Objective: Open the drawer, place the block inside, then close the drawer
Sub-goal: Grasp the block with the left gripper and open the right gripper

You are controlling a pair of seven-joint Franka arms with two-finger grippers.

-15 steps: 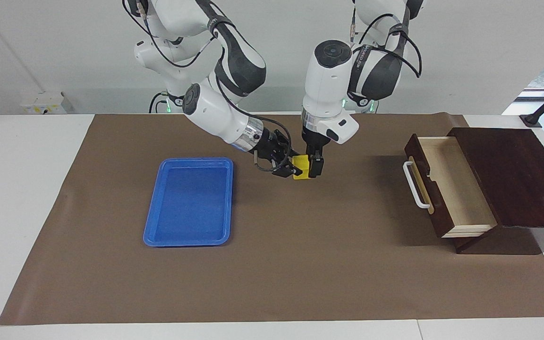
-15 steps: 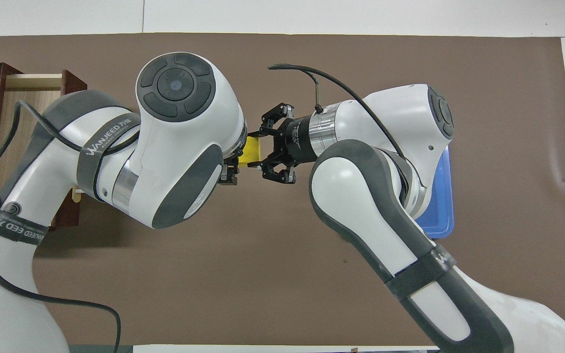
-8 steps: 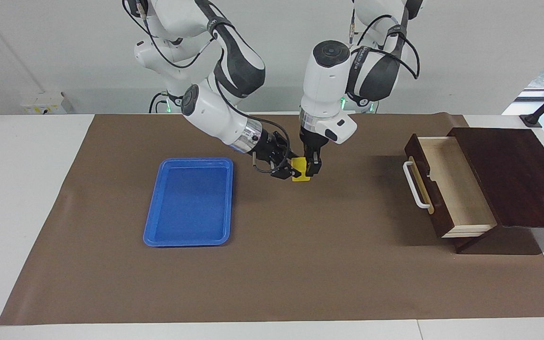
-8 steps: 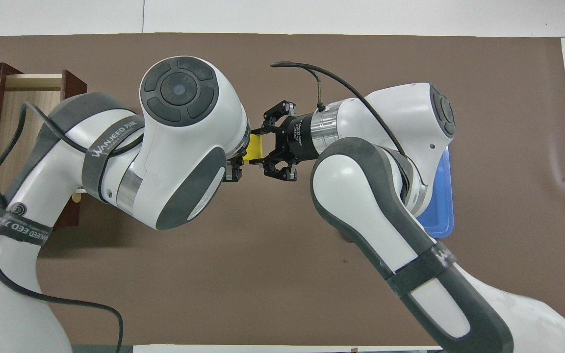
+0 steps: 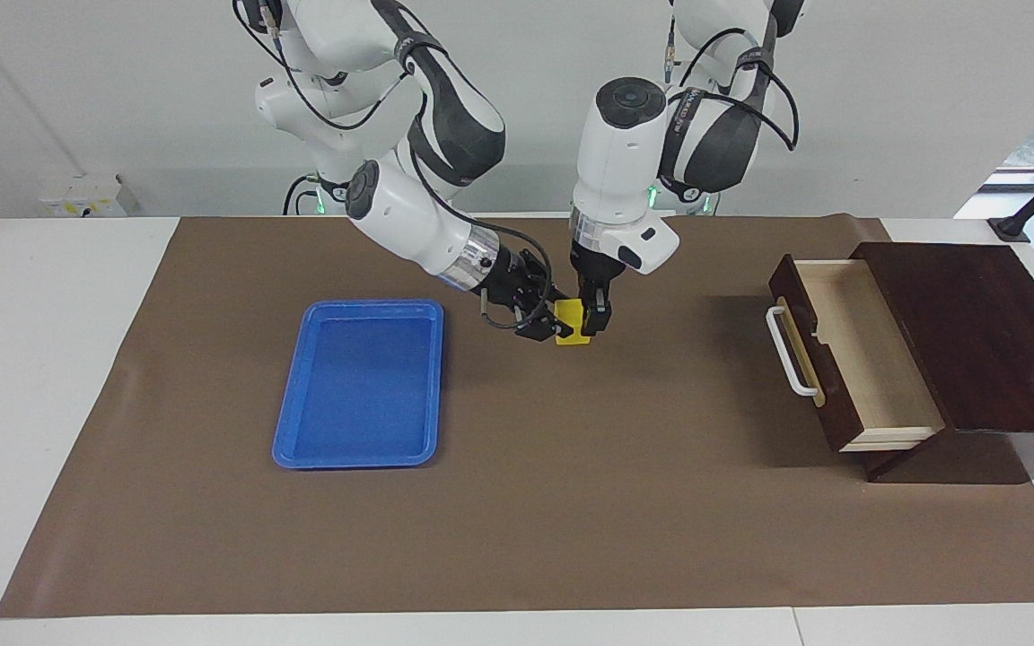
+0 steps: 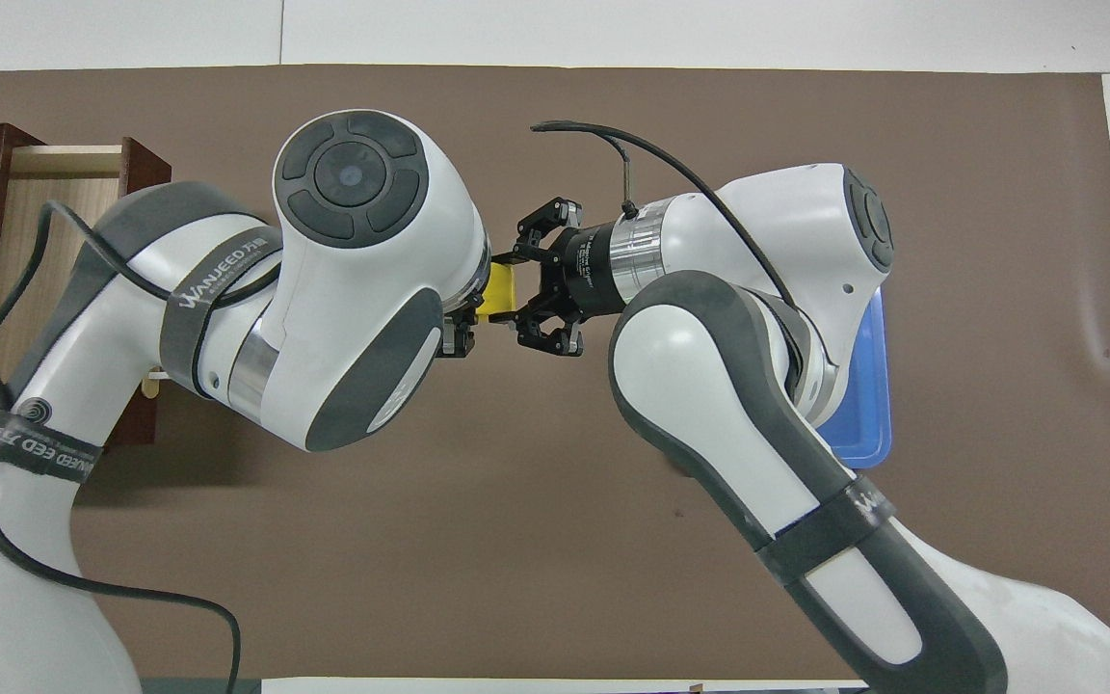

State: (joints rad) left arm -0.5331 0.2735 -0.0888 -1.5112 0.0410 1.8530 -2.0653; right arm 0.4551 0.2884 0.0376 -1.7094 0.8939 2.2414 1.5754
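Observation:
The yellow block hangs in the air over the brown mat, between the blue tray and the drawer. My right gripper reaches in level from the tray's side and is starting to let go of the block. My left gripper points straight down at the block's other side, right against it. In the overhead view the block shows as a small patch between the right gripper and the left arm's big wrist, which hides the left gripper. The dark wooden drawer stands pulled open with its pale inside bare; it also shows in the overhead view.
A blue plastic tray lies empty on the mat toward the right arm's end; the right arm covers most of it in the overhead view. The drawer's white bar handle faces the middle of the table.
Both grippers and the block shifted slightly down and toward the tray in the first half second. Since then they have hardly moved. The drawer and tray have not moved.

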